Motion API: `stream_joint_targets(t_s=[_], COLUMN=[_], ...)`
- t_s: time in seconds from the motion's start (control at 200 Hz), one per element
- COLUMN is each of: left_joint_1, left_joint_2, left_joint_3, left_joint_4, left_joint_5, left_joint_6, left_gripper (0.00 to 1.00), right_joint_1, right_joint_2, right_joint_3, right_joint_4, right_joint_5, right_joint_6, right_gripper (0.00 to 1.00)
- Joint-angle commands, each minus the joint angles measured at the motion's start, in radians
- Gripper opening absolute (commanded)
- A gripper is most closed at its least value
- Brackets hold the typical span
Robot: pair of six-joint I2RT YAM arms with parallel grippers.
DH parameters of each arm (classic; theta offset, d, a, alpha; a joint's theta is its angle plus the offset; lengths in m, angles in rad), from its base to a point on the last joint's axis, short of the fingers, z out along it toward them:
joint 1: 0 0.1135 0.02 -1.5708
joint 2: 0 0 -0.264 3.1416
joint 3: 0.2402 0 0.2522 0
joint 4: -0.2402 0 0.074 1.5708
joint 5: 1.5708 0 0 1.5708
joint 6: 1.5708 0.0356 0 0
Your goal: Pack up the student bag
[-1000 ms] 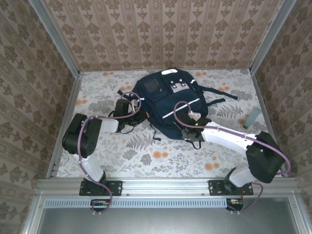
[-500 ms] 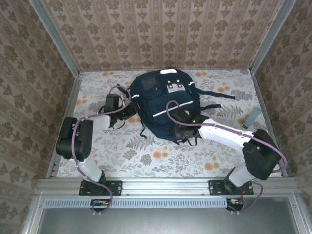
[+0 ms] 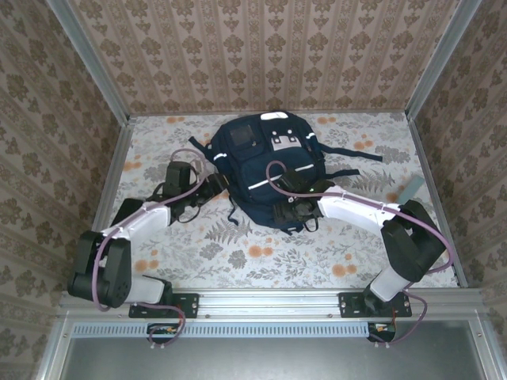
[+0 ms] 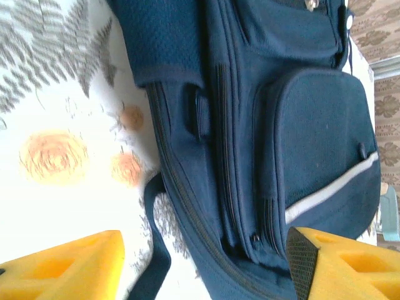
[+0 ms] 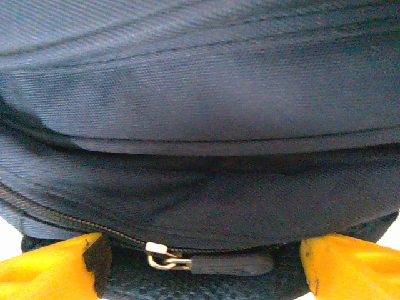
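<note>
The student bag (image 3: 265, 170), navy blue with a white stripe and grey-white front patches, lies flat in the middle of the table. My left gripper (image 3: 211, 188) is at its left edge, jaws open. In the left wrist view the yellow fingers (image 4: 69, 269) stand wide apart, with the bag's side (image 4: 287, 125) and a dark strap (image 4: 153, 250) just ahead of them. My right gripper (image 3: 288, 210) is at the bag's near edge and also open. A zip pull (image 5: 234, 264) on the bag (image 5: 200, 106) lies between its fingers (image 5: 350, 265), untouched.
A small light blue-grey object (image 3: 409, 191) lies at the table's right side, apart from the bag. Loose dark straps (image 3: 360, 153) trail from the bag to the right. Patterned walls with metal posts (image 3: 117, 166) enclose the floral table on three sides.
Both grippers have opened and let go of the bag. The bag has shifted left and straightened. The left arm now stretches lower, with its elbow nearer the front.
</note>
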Motion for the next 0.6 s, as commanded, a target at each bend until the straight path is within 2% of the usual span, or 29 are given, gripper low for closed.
stream_joint_targets(t_s=[0.0,0.12,0.22,0.445,0.595], left_joint_1=[-0.032,-0.07,-0.111,-0.233,-0.279], left_joint_2=[-0.045,-0.063,-0.069,-0.025,0.034], left_joint_3=[-0.019,-0.033,-0.046,-0.099,-0.087], left_joint_4=[-0.038,-0.029,-0.014,0.122,0.171], left_joint_5=[-0.011,-0.015,-0.023,-0.004,-0.019], left_joint_6=[-0.049,-0.088,-0.123,-0.259,-0.291], left_gripper=[0.71,0.72,0.72,0.71,0.7], right_joint_1=[-0.009,-0.011,-0.011,-0.011,-0.009], right_joint_2=[0.016,0.011,-0.009,-0.036,-0.044], right_joint_3=[0.009,-0.011,-0.032,-0.055,-0.072], right_joint_4=[0.046,0.073,0.09,0.083,0.096], right_joint_5=[-0.12,-0.195,-0.203,-0.217,-0.255], right_joint_6=[-0.037,-0.043,-0.034,-0.027,-0.035], right_gripper=[0.82,0.78,0.72,0.55,0.43])
